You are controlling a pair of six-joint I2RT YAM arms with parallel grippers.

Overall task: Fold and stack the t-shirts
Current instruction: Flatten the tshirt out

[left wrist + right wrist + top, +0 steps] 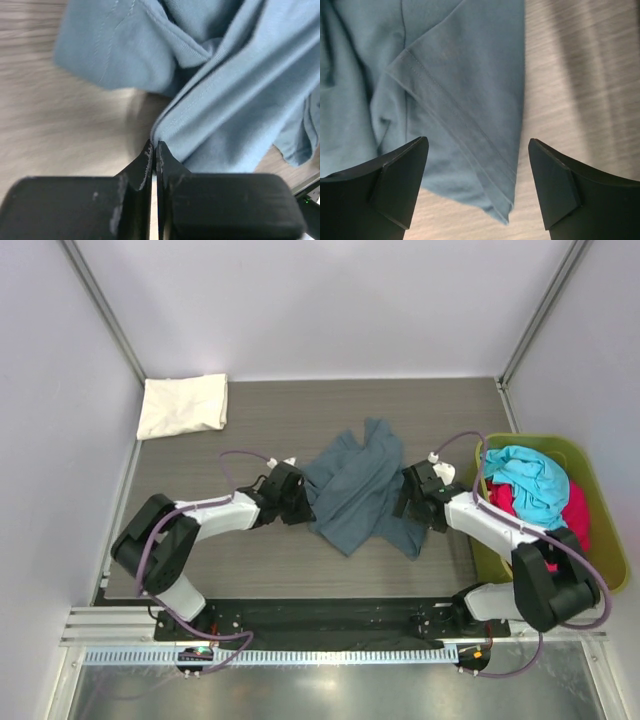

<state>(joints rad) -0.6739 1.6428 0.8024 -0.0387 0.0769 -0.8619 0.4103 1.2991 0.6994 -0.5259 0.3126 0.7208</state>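
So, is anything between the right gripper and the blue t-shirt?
Nothing visible does. The right gripper is open directly over the slate-blue t-shirt, whose hemmed edge lies between its fingers on the table.

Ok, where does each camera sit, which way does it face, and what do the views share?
Top external: fixed overhead behind the bases, looking down on the table; left arm and right arm show whole, bases at the bottom.
Left wrist: on the left arm, looking along the left gripper, shut on the edge of the blue shirt.
Right wrist: on the right arm, looking down past the open right gripper at the shirt's hem.
Shared: all three show the blue shirt and the table.
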